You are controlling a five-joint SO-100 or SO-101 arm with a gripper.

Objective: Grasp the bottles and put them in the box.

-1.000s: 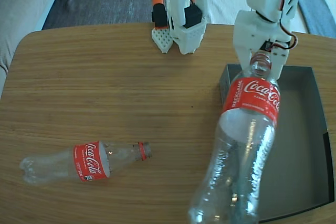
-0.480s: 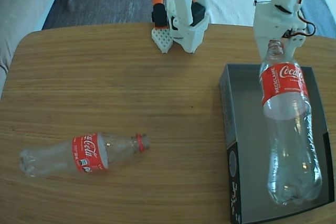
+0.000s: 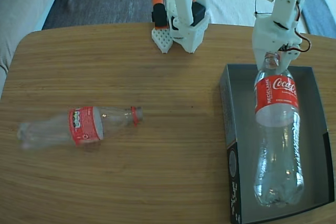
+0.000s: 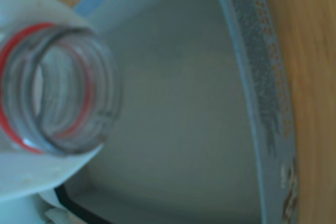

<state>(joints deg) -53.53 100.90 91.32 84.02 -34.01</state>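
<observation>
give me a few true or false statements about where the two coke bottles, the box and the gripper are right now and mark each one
1. The gripper holds a bottle by its neck over the box. True.
2. The held bottle has a cap on. False: the wrist view shows an open mouth.
3. The second bottle lies on its side on the table, left of the box in the fixed view. True.
4. Both bottles are in the box. False: only the held one is over it.

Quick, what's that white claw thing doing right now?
Tool: closed on the neck of the clear plastic Coca-Cola bottle, over the dark grey cardboard box.
</observation>
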